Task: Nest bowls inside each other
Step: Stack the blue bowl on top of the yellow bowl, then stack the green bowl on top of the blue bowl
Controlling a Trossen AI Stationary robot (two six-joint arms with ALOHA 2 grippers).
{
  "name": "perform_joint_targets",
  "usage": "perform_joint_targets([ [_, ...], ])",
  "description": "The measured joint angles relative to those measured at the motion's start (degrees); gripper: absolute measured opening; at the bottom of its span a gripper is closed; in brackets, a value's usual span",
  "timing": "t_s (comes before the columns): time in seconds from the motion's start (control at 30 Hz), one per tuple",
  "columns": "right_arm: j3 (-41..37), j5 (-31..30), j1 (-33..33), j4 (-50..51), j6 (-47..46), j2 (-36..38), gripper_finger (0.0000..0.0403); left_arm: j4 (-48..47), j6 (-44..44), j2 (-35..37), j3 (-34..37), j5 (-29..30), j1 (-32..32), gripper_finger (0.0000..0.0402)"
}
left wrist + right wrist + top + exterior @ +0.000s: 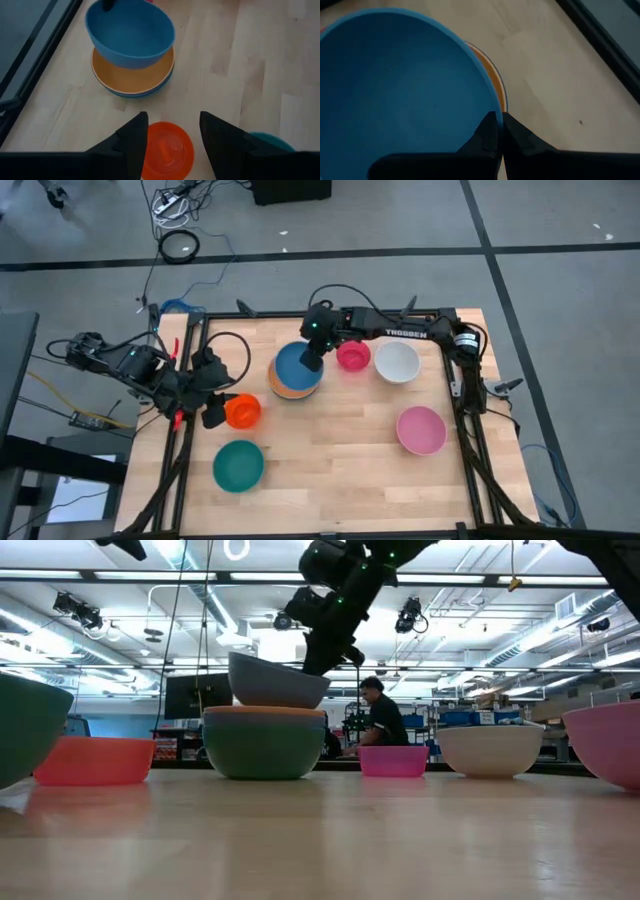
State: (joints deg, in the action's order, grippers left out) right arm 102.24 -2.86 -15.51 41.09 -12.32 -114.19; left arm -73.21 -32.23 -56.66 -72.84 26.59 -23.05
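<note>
The blue bowl (294,367) sits a bit above the middle of the high view, on top of a stack (131,80) that has an orange bowl (125,76) in it. In the low view the blue bowl rides high and a little tilted, so it does not look fully down in the stack yet. The right gripper (499,131) pinches the blue bowl's rim with its jaws squeezed tight on the thin edge. Under the orange bowl there is more: a blue rim shows in the left wrist view, and a green side shows at the bottom in the low view. So I think about four bowls are piled up now. Just to the right of the stack sits a small magenta bowl (352,357), and next to it a white bowl (397,362). A pink bowl (421,430) sits in the lower right part of the table (330,480). A small red-orange bowl (242,411) is to the left and lower than the stack, and a teal bowl (238,465) is lower still. The left gripper (171,132) hangs right over the red-orange bowl with its jaws partly open and nothing in them. My guess is the job is near half done. Five bowls are left to nest, and the blue one needs to drop in first.
</note>
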Motion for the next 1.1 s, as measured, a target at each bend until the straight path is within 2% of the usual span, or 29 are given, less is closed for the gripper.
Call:
perform_joint_targets([
  [0.17, 0.0, 1.6, 0.0, 0.0, 0.0, 0.0, 0.001, 0.0, 0.0, 0.0, 0.0, 0.8, 0.0, 0.0188],
  [0.5, 0.0, 0.9, 0.7, -0.4, -2.5, 0.0, 0.0115, 0.0, -1.1, 0.0, 0.0, 0.8, 0.0, 0.0188],
  [0.8, 0.0, 0.3, 3.4, 3.5, -2.6, 0.0, 0.0123, -1.4, -5.6, 0.0, 0.0, -4.6, -0.8, 0.0188],
  [0.97, 0.0, -7.1, 7.3, 9.6, -1.8, 0.1, 0.0123, -3.9, -11.0, 0.0, 0.2, -9.8, -3.4, 0.0188],
  [1.1, 0.0, -14.6, 12.0, 16.1, -2.1, 0.1, 0.0121, -3.3, -14.7, -0.2, 3.5, -14.0, -6.9, 0.0188],
])
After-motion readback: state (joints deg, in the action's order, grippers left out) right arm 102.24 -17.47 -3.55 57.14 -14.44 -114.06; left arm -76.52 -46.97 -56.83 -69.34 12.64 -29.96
